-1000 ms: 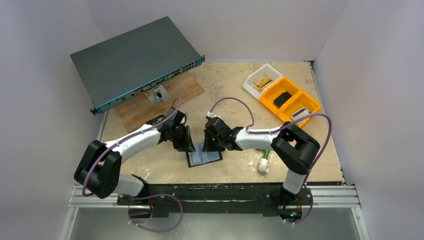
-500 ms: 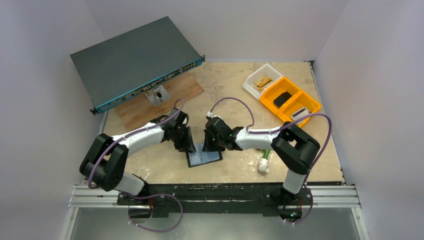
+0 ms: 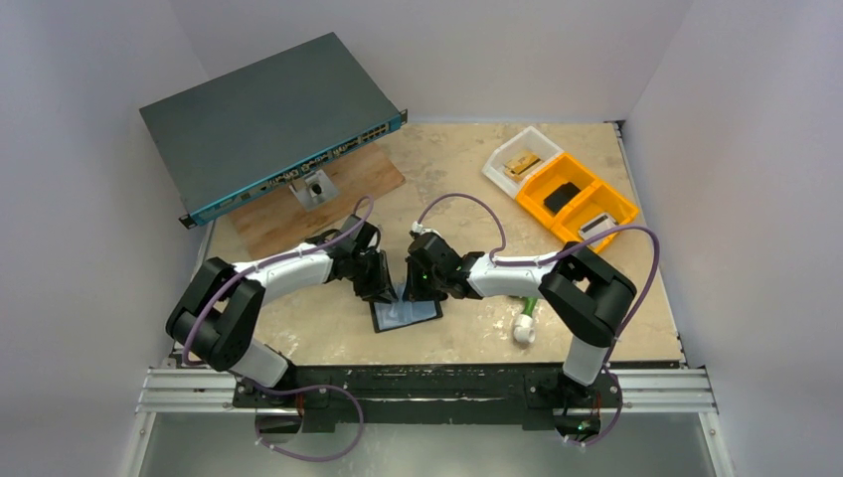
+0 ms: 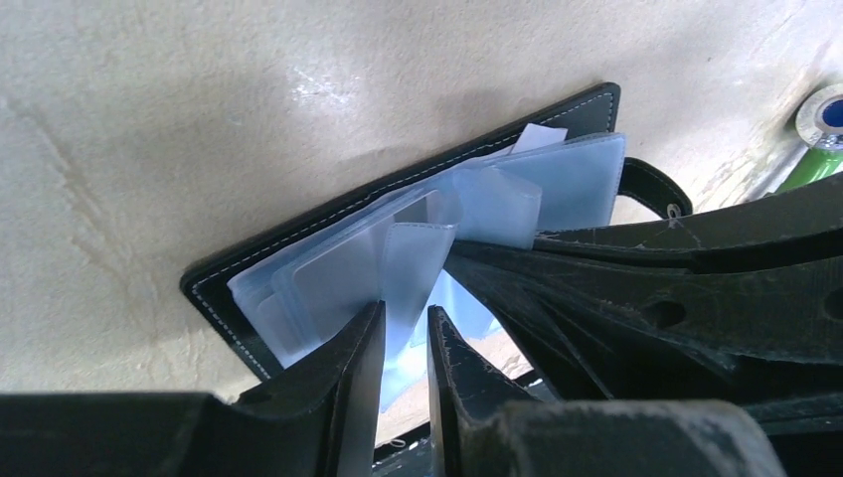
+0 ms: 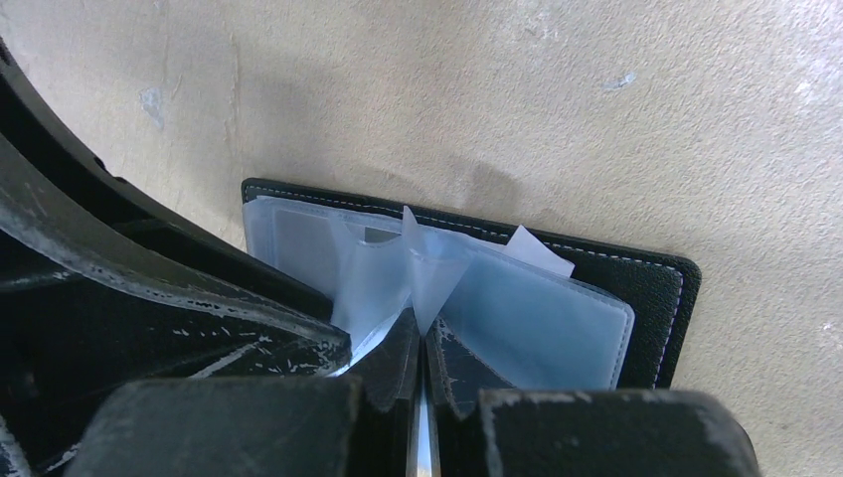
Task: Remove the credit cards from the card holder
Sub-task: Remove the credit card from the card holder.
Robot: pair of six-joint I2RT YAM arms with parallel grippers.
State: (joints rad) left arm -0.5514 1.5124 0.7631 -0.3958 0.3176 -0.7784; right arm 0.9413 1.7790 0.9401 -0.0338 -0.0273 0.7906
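Note:
The black card holder (image 3: 429, 313) lies open on the table between both grippers; its stitched rim shows in the left wrist view (image 4: 298, 237) and the right wrist view (image 5: 661, 288). Pale blue-grey leaves (image 4: 338, 273) fan up from it; I cannot tell credit cards from clear sleeves. My left gripper (image 3: 383, 294) is at its left edge, jaws narrowly apart (image 4: 406, 316) with one upright leaf (image 4: 418, 260) between them. My right gripper (image 3: 418, 292) is shut (image 5: 421, 330) on a thin upright leaf (image 5: 425, 283) at the fold.
A big dark grey network switch (image 3: 268, 114) rests on a wooden board (image 3: 298, 209) at the back left. An orange tray (image 3: 596, 194) and white tray (image 3: 502, 169) stand at the back right. A green-and-white cylinder (image 3: 524, 326) lies right of the card holder.
My left arm has pushed further right towards the card holder, its elbow shifting right. The right arm and the card holder have not visibly moved.

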